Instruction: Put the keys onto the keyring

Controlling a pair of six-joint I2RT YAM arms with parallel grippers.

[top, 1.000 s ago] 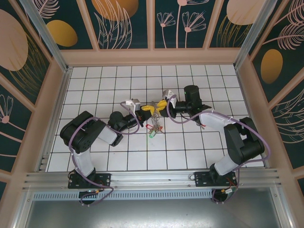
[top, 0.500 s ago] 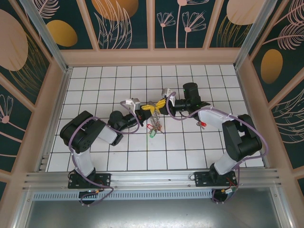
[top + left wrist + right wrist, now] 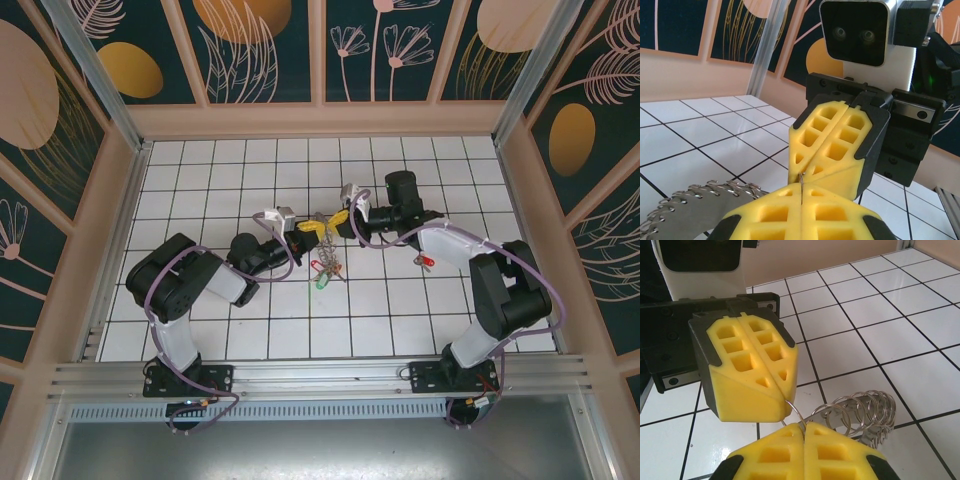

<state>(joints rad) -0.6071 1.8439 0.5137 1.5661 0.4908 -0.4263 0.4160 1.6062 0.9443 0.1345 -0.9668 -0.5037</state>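
Two grippers: the left gripper and the right gripper meet tip to tip at mid-table, the right one at 2 o'clock from the left.
Change: over the last second the right gripper has closed from partly open to shut, while the left has held its place.
Meaning: probably a small tug or regrip on the ring, with no key going on yet.
Left jaws: pressed together, pinching a thin wire at the tips.
Right jaws: pressed together on the same wire loop.
Keyring: slung between both tips, its coils sagging toward 6 o'clock.
Keys: the green key sits at the bunch's 6 o'clock end. The red key lies loose on the tiles at 4 o'clock, beside the right arm, and is not yet threaded.
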